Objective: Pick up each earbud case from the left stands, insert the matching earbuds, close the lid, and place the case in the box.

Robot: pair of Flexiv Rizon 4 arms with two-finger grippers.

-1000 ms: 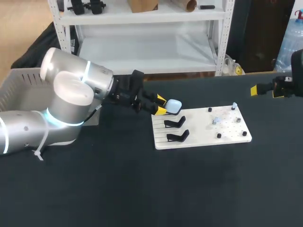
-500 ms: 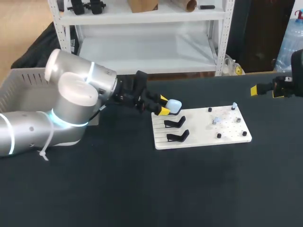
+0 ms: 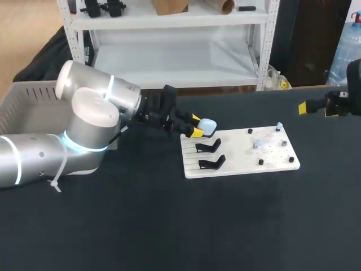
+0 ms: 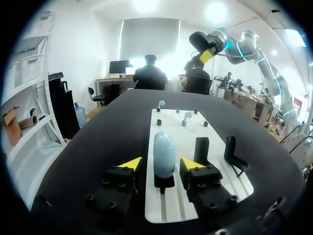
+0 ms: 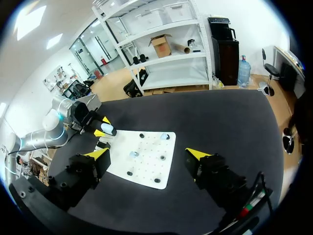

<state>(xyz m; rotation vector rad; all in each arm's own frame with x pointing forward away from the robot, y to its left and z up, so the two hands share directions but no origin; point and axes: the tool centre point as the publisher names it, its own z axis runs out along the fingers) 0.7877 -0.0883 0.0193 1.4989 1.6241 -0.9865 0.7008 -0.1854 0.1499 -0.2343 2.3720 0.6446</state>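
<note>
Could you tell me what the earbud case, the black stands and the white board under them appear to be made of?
The earbud case looks like smooth pale-blue plastic, with a soft sheen along its rounded shell. The black stands seem to be matte plastic; no glare shows on them. The white board looks like rigid matte plastic or painted sheet, grooved at one end.

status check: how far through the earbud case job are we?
Done: nothing yet; no case shows in the visible part of the box. In hand: left gripper is open, its fingers flanking the pale blue case, which sits on its stand, not gripped. Left: lift it, load the earbuds from the white board, close it, box it. Right gripper hangs open, away from the board.
</note>
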